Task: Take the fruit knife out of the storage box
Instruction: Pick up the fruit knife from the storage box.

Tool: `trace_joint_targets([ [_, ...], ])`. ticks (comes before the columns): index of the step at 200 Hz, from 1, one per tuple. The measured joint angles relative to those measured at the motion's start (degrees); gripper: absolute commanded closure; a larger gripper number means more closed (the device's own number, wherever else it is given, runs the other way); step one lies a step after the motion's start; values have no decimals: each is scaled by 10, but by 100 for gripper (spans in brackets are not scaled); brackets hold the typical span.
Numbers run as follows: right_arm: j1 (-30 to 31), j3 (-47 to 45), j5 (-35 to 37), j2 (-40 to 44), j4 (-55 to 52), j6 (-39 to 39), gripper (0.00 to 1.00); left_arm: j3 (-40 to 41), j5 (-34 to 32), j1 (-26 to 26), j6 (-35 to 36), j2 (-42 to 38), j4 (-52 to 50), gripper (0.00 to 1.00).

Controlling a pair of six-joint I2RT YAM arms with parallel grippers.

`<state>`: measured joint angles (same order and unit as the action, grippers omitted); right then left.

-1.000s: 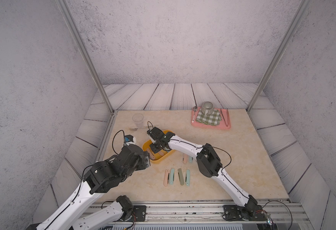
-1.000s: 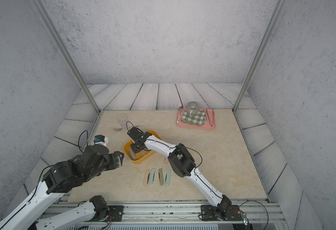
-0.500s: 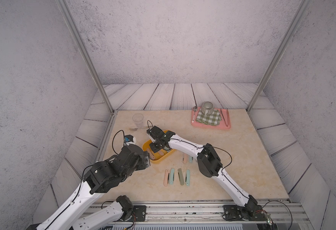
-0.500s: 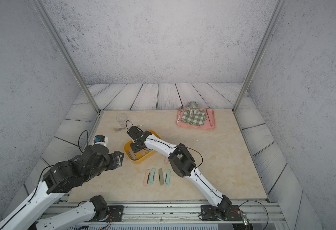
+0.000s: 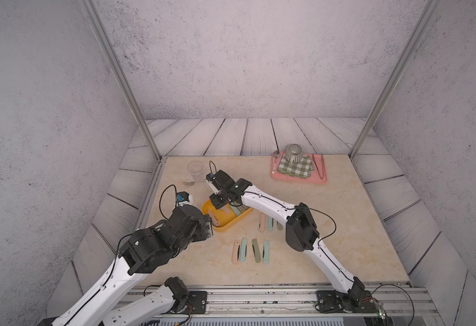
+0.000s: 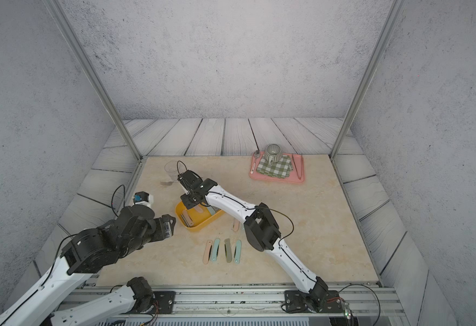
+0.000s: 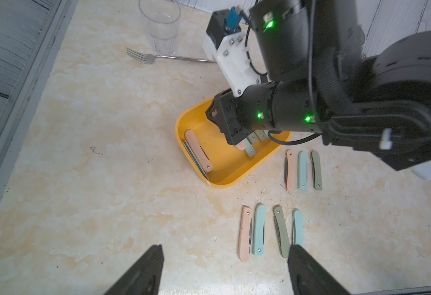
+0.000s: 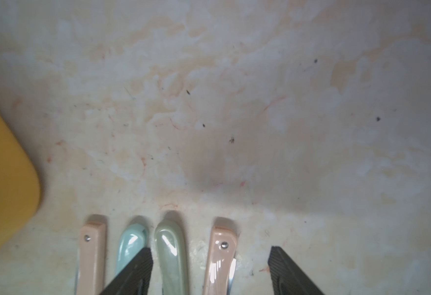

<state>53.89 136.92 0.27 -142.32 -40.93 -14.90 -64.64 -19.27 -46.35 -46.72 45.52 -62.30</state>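
- The left gripper (image 7: 225,251) hovers over the near left part of the table (image 5: 344,240). Its jaws are spread wide with nothing between them.
- Toward the near edge lies the near row of knives (image 5: 250,250): pink, teal, green and teal, side by side.
- Further in, the second row of knives (image 7: 302,169) lies just beside the box's right side: pink, teal, green.
- The storage box (image 7: 232,178) sits toward the left edge, about midway to the far edge and ahead of the left gripper.
- The right gripper (image 7: 236,140) is rising over the far side of the box.
- The fruit knife (image 7: 240,147) shows only as a rounded pink end at the right gripper's fingers, over the box.
- In the left wrist view the right jaws look drawn together. In the right wrist view the fingers (image 8: 137,273) stand apart, with knives on the table showing between them — I cannot tell whether the fruit knife is gripped.
- In the box are a spare pink knife (image 7: 199,153) along the left wall, well clear of the gripper, and a teal knife (image 7: 250,150) toward the right side.
- By the far left corner are a glass (image 7: 162,28) and a fork (image 7: 158,57).
- At the far right corner a pink tray (image 5: 293,181) carries a mug (image 5: 293,152) on a checked cloth (image 5: 296,169).
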Motion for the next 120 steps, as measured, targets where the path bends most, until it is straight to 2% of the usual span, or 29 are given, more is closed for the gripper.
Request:
trace_joint_targets([
  [54, -14, -35, 8, 86, -15, -10, 88, 0, 0, 0, 5, 12, 0, 19],
  [120, -92, -246, 14, 220, -26, -51, 88, 0, 12, 0, 16, 36, 11, 19],
])
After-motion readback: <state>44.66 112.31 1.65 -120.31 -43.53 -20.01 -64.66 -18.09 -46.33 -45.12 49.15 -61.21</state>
